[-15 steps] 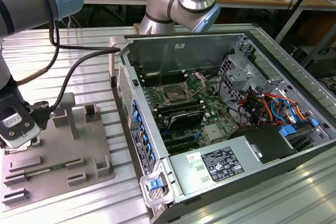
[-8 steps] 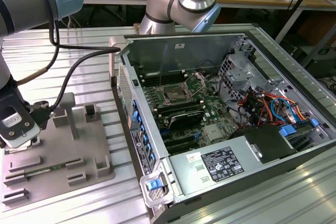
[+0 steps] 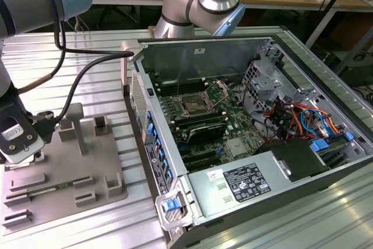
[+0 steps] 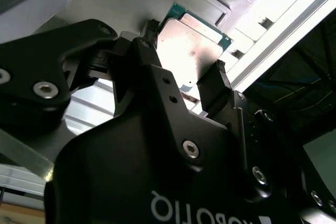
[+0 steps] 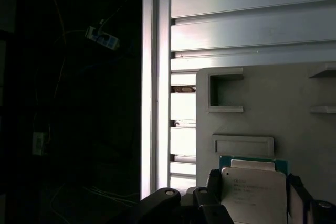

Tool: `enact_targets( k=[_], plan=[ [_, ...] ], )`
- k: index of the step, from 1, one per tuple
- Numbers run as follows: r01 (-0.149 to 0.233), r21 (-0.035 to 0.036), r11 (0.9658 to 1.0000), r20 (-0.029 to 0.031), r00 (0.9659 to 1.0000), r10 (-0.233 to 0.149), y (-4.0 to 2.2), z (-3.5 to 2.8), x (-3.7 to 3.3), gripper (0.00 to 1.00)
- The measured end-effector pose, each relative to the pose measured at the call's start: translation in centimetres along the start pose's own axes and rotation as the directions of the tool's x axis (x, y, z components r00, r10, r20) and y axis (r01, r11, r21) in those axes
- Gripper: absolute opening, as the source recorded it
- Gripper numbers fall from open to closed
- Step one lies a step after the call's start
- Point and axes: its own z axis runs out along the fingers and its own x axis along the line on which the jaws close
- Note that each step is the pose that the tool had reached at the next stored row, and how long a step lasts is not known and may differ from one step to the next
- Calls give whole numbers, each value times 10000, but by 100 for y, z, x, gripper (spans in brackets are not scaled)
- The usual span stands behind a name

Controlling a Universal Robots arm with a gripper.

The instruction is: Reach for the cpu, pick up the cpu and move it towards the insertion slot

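Observation:
The cpu [image 4: 190,43] is a flat square chip with a silvery top and a thin green rim. It sits between the two black fingers of my gripper [image 4: 186,53], which touch its opposite edges. The first wrist view shows the cpu [image 5: 253,190] just over the grey plastic plate [image 5: 262,108], with my gripper [image 5: 254,184] shut on it. My gripper [image 3: 22,147] hangs low over that plate [image 3: 64,185] at the exterior view's left. The insertion slot [image 3: 192,106], a socket with a shiny metal frame and a dark centre, lies inside the open computer case, well to the right of the gripper.
The computer case [image 3: 245,138] stands open on the ribbed metal table [image 3: 87,80], with a steel side wall [image 3: 145,132] between plate and motherboard. Raised blocks [image 3: 78,126] stick up from the plate. A black cable [image 3: 81,77] runs to the wrist. The arm's base [image 3: 201,4] stands behind the case.

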Motion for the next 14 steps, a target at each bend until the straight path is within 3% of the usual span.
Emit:
enact_targets(
  k=[14],
  plan=[
    [-1, -9, 10000, -11, 10000, 1, 1, -29, -2, 55]
  ],
)
